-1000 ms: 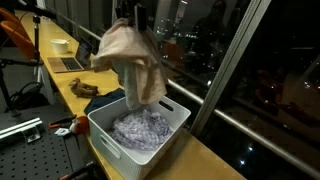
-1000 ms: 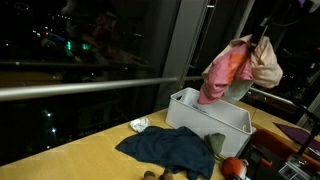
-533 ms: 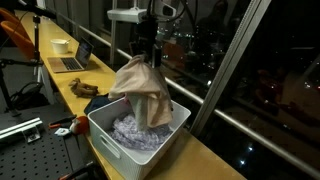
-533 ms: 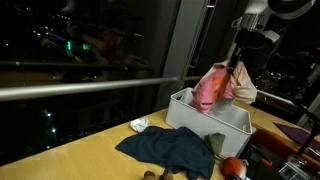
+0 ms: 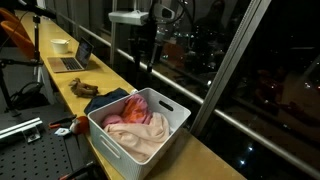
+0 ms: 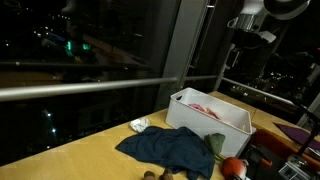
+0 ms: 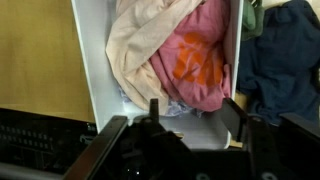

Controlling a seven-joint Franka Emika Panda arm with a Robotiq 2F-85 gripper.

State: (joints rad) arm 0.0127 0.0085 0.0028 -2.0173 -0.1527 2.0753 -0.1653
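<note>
My gripper (image 5: 145,62) hangs open and empty above a white bin (image 5: 118,150) on the yellow table, a clear gap between them in both exterior views. Inside the bin lies a crumpled pink and beige cloth (image 5: 135,115). In the wrist view the gripper (image 7: 193,108) looks straight down on the bin (image 7: 95,70), with the pink part of the cloth (image 7: 190,60) beside its beige part (image 7: 135,50). From the opposite side, an exterior view has the gripper (image 6: 236,62) over the bin (image 6: 200,122), the cloth (image 6: 205,110) barely showing above the rim.
A dark blue garment (image 6: 170,150) is spread on the table beside the bin, with a green item (image 6: 218,145) and a red ball (image 6: 233,167) near it. A laptop (image 5: 68,62), a cup (image 5: 60,45) and a brown object (image 5: 85,90) sit farther along. Windows with a railing run alongside.
The gripper lowered the hanging cloth toward the bin, then opened. The cloth dropped into the bin and now covers the pale fabric seen there earlier.
</note>
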